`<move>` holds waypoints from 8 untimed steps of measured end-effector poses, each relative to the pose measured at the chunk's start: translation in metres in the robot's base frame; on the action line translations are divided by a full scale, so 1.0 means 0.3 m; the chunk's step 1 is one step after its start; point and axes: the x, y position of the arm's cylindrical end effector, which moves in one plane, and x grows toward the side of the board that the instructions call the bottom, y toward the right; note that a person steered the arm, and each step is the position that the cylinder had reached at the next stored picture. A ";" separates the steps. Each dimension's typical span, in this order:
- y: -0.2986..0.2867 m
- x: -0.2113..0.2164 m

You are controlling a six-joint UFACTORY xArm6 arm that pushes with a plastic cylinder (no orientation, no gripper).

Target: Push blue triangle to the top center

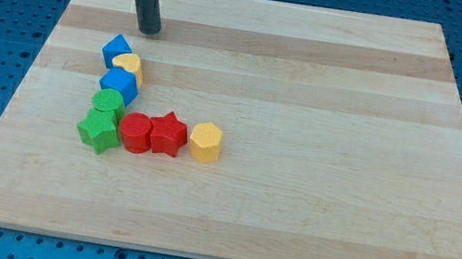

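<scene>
My tip (pixel 149 29) sits just above the blue triangle (pixel 115 49), apart from it; no fingers here to open or close, just a bare rod. The triangle heads a crowded column at the wooden board's (pixel 312 209) left, far from top center, so the push looks barely begun. Count below the triangle: one blue, two yellow, two green, two red blocks, seven in all.
</scene>
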 end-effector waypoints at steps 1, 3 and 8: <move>-0.003 -0.010; -0.389 -0.124; -0.329 0.286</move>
